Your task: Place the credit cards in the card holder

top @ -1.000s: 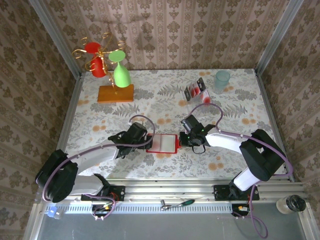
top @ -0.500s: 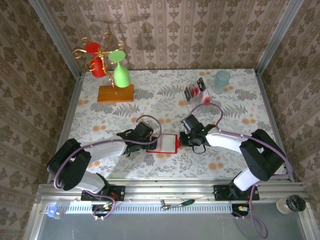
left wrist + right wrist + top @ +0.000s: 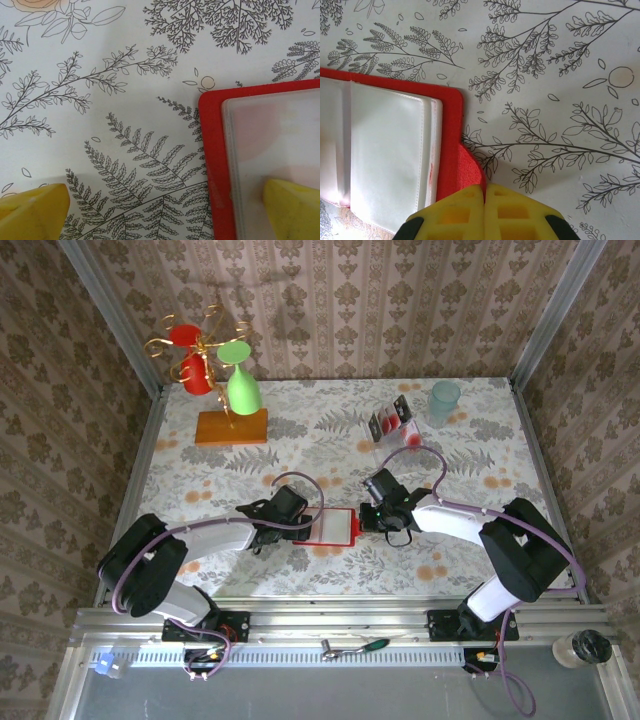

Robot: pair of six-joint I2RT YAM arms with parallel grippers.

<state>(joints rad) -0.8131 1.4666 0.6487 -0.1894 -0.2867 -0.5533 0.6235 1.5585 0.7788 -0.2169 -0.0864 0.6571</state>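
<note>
Evidently the flat, bright red folding card holder [image 3: 328,527] with pale plastic pockets lay spread open on the fern-printed white tablecloth [image 3: 300,445] between the arms, ready for loading. The right gripper [image 3: 484,200] was pinched shut on its raised red edge, probably to anchor it. The left gripper [image 3: 162,212] gaped wide and empty, one yellow finger over the pocket, one over cloth. The small pale red-marked credit cards [image 3: 388,425] waited well apart in a clear plastic rack [image 3: 403,408].

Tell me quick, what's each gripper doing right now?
Left gripper: open, holding nothing, straddling the card holder's edge.
Right gripper: closed, pinching the card holder's red edge flap.
</note>
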